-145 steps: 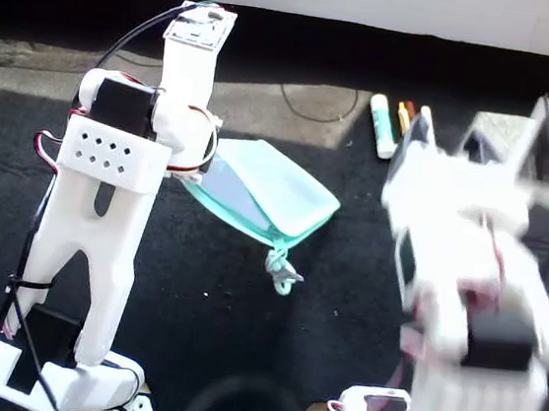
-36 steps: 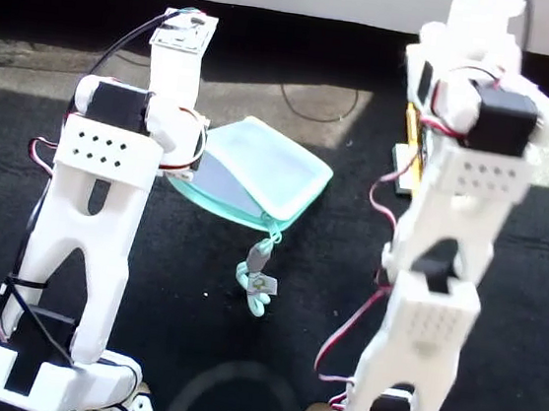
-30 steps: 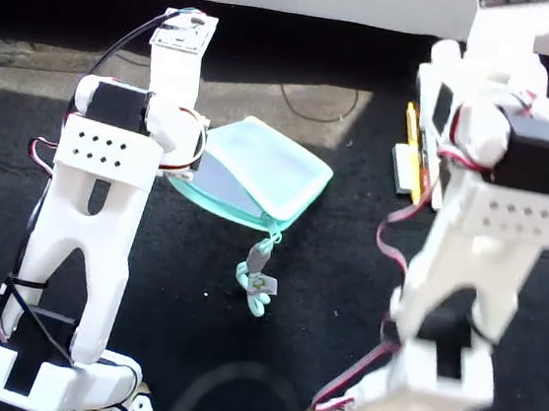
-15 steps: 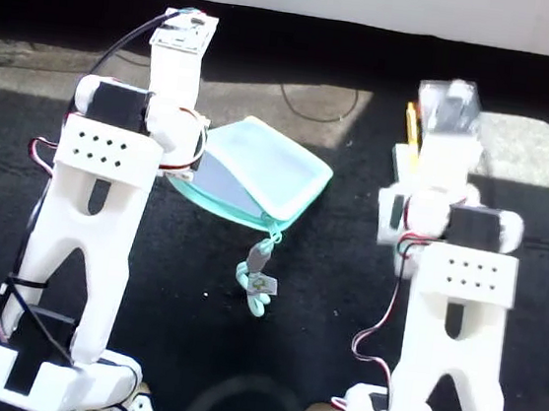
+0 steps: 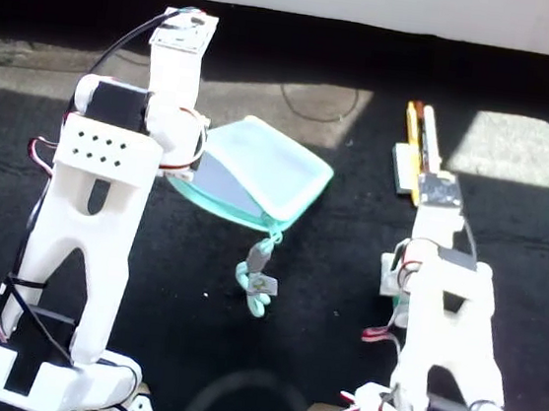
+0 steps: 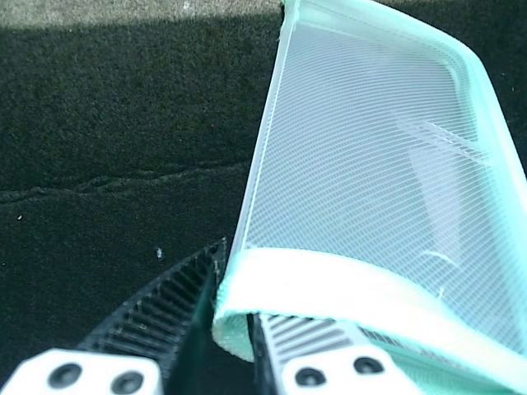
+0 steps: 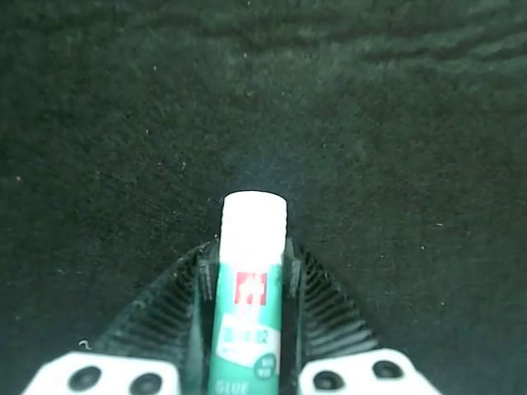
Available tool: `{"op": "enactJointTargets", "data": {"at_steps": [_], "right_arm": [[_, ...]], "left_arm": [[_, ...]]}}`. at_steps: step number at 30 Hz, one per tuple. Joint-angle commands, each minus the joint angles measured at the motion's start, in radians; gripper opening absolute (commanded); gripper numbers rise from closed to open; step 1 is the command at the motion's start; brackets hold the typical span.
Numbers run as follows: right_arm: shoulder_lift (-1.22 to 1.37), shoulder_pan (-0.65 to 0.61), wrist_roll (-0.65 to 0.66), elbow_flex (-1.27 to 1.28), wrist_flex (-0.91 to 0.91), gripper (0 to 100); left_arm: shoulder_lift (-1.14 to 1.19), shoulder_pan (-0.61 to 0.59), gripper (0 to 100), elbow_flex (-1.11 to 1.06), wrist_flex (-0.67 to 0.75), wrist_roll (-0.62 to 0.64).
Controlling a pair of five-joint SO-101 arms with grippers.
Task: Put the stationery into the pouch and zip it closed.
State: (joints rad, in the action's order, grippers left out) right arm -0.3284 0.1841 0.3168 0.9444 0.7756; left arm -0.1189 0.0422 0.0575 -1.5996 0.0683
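A mint-green mesh pouch [image 5: 263, 176] lies tilted on the black mat, its mouth edge pinched by my left gripper [image 6: 235, 317], which is shut on that white-banded rim [image 6: 329, 280]. Its zipper cord [image 5: 258, 283] trails toward the near side. My right gripper [image 7: 251, 251] is shut on a green-and-white glue stick [image 7: 251, 288], holding it above bare black mat. In the high view the right arm [image 5: 446, 314] is folded back at the near right. Orange and yellow pens [image 5: 416, 142] and a small white eraser [image 5: 400, 166] lie at the far right.
The black mat [image 5: 326, 271] is bare between the pouch and the right arm. A thin cable [image 5: 316, 106] loops on the sunlit patch behind the pouch. The left arm [image 5: 95, 215] stands tall along the left side.
The right arm has pulled back from the far stationery to the near right, carrying the glue stick away from the pens. The left arm and pouch stay still.
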Motion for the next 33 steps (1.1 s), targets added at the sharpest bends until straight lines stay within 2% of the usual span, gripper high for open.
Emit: {"op": "enactJointTargets", "data": {"at_steps": [1,4,9,16,21,28,33], "right_arm": [[0.087,0.015,0.02,-0.015,-0.024,0.9],[0.162,0.008,0.021,-0.016,-0.022,3.3],[0.162,0.007,0.021,-0.027,0.021,16.9],[0.03,0.007,0.017,-0.038,0.128,16.9],[-0.054,-0.025,-0.021,-0.194,0.272,16.9],[0.18,-0.133,-0.109,-0.463,0.444,16.9],[0.354,-0.131,-0.146,-0.61,0.53,16.9]], "left_arm": [[0.002,0.021,1,-0.004,0.009,-0.038],[0.002,0.048,1,-0.004,0.009,-0.095],[0.002,0.056,1,-0.004,0.009,-0.101],[0.004,0.056,1,-0.005,0.009,-0.055],[0.004,0.058,1,-0.005,0.009,-0.029],[0.004,0.056,1,-0.005,0.009,-0.031],[0.004,0.051,1,-0.005,0.009,-0.031]]}}
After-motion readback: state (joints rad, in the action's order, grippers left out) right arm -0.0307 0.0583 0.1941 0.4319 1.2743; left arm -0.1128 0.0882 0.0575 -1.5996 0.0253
